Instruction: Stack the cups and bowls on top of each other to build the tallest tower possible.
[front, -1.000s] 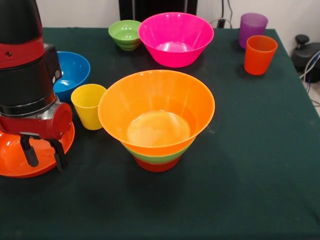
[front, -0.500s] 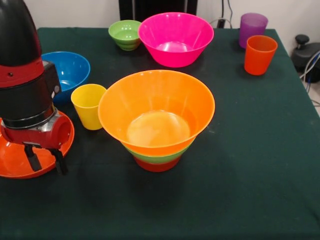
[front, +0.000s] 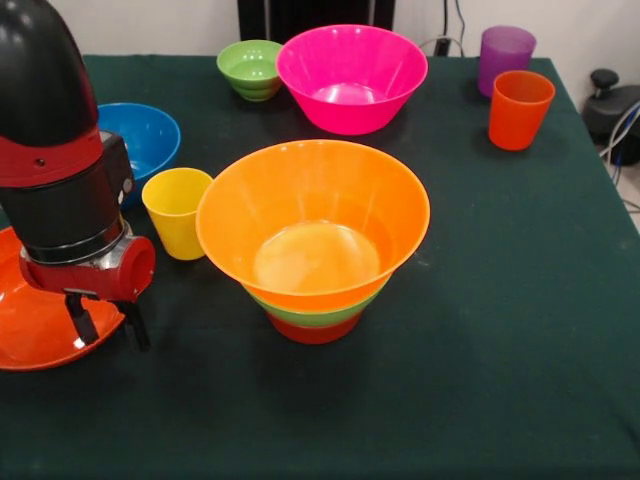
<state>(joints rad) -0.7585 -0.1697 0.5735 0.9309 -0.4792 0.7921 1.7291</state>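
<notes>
Clearly, the gripper (front: 107, 327) hangs at about 9 o'clock of the tower (front: 313, 245), above the rim of the shallow orange bowl (front: 30, 330). Its fingers (front: 80, 320) stand a little apart and hold nothing; one seems to be inside the rim and the other outside it, but I cannot say this surely from this angle.

All pieces are glossy hard plastic, so I judge them light, stiff and slippery, not fragile. A thin wall gives the best hold: pinch the rim with one finger inside and one outside. The shallow bowl is wide and may tilt when lifted from one side.

The tower stands near the middle of the counter (front: 500, 350): a large yellow-orange bowl on top, a green one under it, a small red-orange one as the base. The base is narrow and the top is wide, so a side push could tip it.

The yellow cup (front: 177, 212) stands just beside the tower at 10 o'clock, between it and the blue bowl (front: 150, 135), so this side is crowded. The shallow bowl lies at the counter's edge. From 3 to 6 o'clock the cloth is open. The pink bowl (front: 350, 78) and small green bowl (front: 250, 68) are at 12 o'clock, the orange cup (front: 520, 108) and purple cup (front: 505, 55) at 1 to 2 o'clock.
</notes>
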